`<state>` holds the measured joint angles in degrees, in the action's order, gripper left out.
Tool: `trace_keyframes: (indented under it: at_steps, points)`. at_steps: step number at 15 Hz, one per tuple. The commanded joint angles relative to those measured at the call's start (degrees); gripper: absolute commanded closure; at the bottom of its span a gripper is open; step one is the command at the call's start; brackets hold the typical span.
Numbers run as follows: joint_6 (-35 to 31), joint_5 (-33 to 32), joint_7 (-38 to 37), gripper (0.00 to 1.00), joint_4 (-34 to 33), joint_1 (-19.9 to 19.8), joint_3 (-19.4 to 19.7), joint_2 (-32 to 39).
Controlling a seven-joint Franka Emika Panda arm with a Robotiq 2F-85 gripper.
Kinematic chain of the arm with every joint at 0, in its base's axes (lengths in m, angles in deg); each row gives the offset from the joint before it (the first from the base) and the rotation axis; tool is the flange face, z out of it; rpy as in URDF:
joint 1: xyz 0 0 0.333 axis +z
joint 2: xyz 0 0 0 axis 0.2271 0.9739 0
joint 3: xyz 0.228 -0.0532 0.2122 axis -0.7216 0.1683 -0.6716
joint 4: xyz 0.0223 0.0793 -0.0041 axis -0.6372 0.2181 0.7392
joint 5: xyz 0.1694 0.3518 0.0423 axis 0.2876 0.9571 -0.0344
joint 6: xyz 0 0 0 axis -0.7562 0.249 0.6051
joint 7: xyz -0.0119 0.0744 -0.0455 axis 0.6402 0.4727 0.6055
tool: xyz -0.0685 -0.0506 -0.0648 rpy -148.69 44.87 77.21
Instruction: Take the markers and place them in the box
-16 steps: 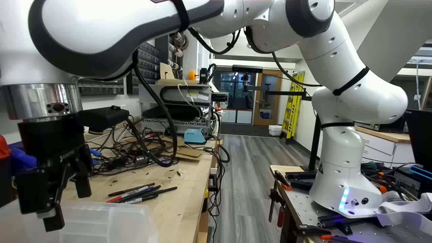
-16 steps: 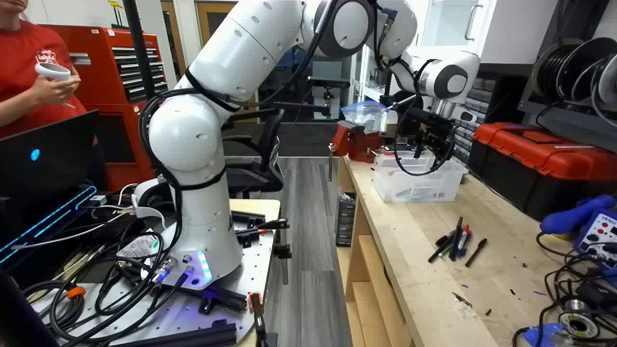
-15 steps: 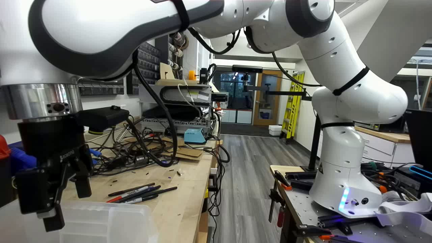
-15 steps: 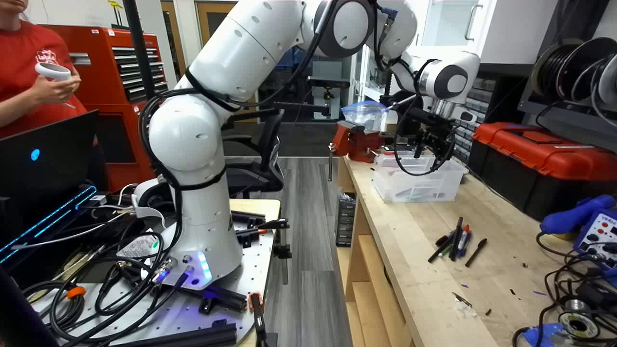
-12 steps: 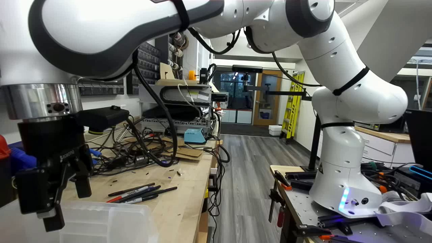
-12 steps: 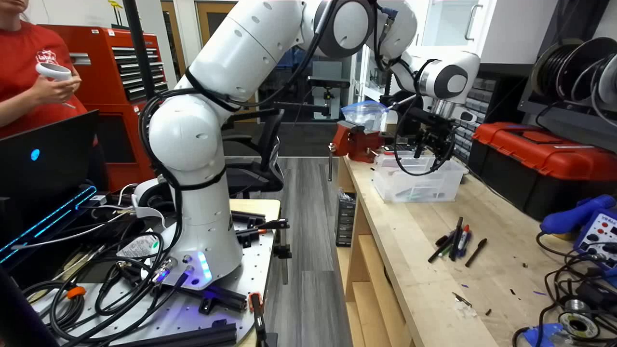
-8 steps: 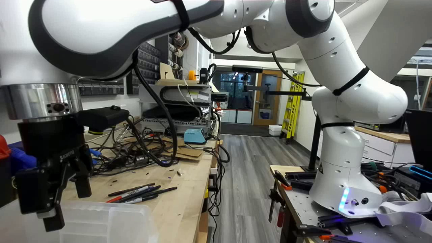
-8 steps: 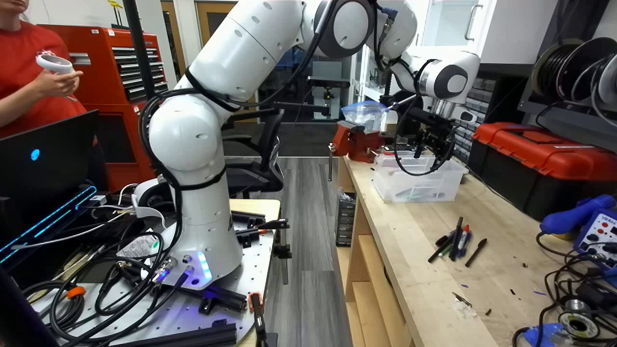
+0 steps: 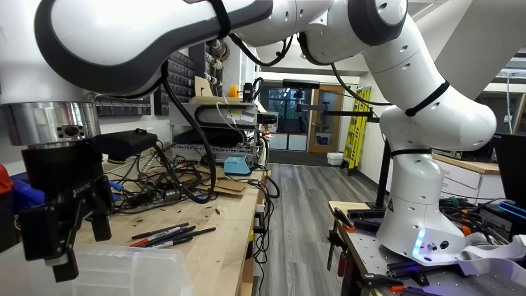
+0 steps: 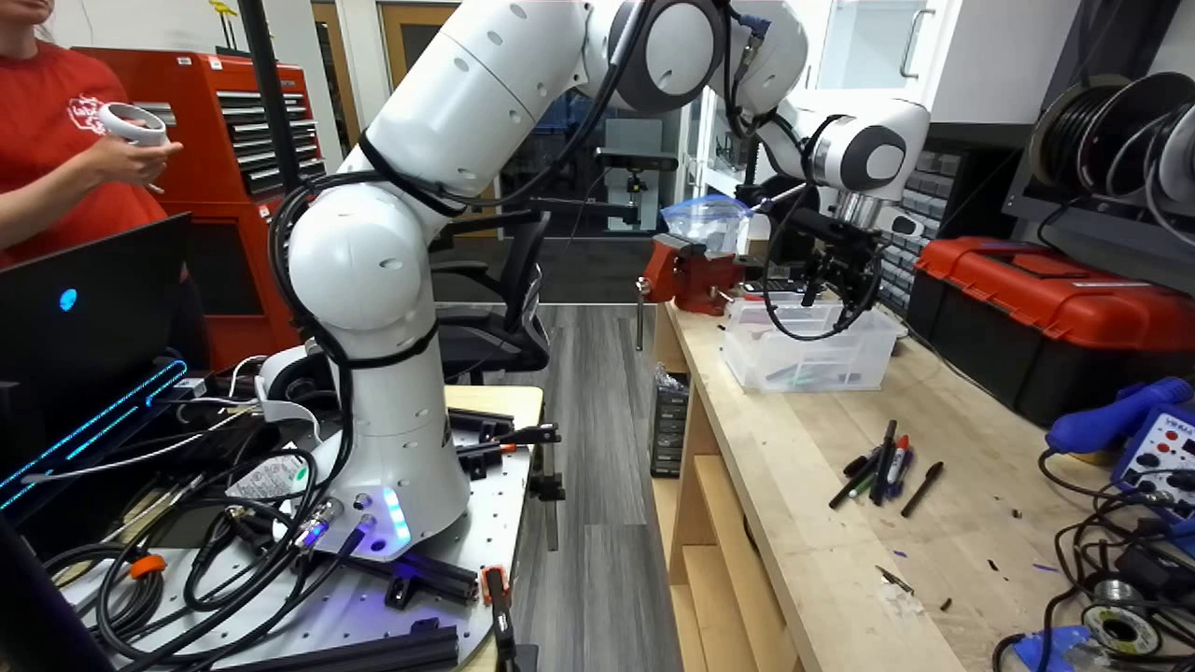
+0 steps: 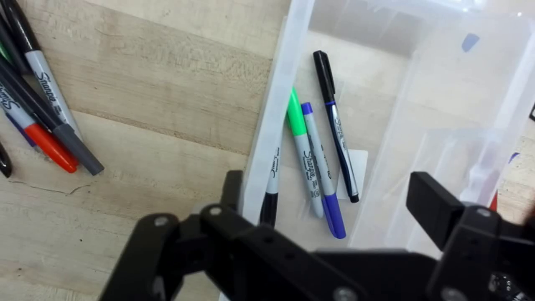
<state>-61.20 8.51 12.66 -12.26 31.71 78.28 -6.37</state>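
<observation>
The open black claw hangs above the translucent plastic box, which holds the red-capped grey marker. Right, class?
The red-capped grey marker isn't in the translucent plastic box beneath the open black claw: the wrist view shows it on the wooden table.

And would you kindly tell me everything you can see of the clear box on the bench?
The box is colourless and translucent, plastic by its look, with a whitish rim and straight sides. It stands upright, open at the top, on the wooden bench, near a red vise. At least four markers lie inside; a pale rectangle shows at its bottom, perhaps a label or card. The open hand is over it; whether they touch, I cannot tell.
</observation>
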Motion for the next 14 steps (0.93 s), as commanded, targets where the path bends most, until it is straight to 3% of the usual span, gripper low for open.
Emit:
trace_keyframes:
  at_steps: [1, 9, 14]
  points:
    - [0.2, -0.1, -0.2, 0.0, 0.0, 0.2, 0.3, -0.2]
    - [-1.8, -3.0, -1.0, 0.0, 5.4, -0.3, 2.5, -5.3]
    - [-6.6, -4.5, 1.0, 0.0, 10.6, -2.5, 3.8, -8.2]
